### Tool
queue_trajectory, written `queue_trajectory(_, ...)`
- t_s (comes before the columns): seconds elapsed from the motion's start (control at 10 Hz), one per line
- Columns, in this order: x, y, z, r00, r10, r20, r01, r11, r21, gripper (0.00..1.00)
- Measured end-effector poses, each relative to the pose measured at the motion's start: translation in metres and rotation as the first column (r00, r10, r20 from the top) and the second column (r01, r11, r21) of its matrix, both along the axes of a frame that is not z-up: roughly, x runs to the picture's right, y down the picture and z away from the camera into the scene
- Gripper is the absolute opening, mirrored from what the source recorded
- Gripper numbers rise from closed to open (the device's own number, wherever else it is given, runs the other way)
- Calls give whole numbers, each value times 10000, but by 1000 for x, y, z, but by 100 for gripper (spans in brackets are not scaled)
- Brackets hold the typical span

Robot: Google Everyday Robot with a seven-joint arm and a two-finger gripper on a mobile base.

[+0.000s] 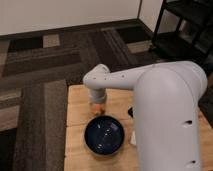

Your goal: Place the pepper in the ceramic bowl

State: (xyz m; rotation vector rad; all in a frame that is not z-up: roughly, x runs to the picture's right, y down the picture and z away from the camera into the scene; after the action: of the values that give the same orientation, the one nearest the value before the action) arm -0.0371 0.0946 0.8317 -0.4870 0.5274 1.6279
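Observation:
The ceramic bowl point(104, 135) is dark navy blue and glossy, and it stands on the wooden table point(77, 120) near its front. My gripper point(98, 106) hangs from the white arm just behind the bowl's far rim. It is closing on the pepper point(99, 107), a small orange-red piece that shows at its tip, on the table. The pepper is outside the bowl, close to its back edge.
My large white arm point(165, 115) covers the right side of the table. Only an edge of a black phone point(130, 111) and of a white block point(133, 138) shows beside it. Patterned carpet lies beyond the table and a black shelf point(180, 30) stands at the far right.

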Motion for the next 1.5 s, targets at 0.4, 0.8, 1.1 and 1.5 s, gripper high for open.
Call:
queue_trajectory(0.4, 1, -25, -41, 9973, -576, -448, 598, 9970, 484, 0)
queue_trajectory(0.8, -42, 0, -77, 9860, -1661, 162, 1653, 9854, 411, 0)
queue_trajectory(1.1, -62, 30, -90, 9772, -2051, 548, 2043, 9787, 214, 0)
queue_trajectory(1.5, -59, 62, -122, 9851, -1716, -70, 1717, 9847, 297, 0)
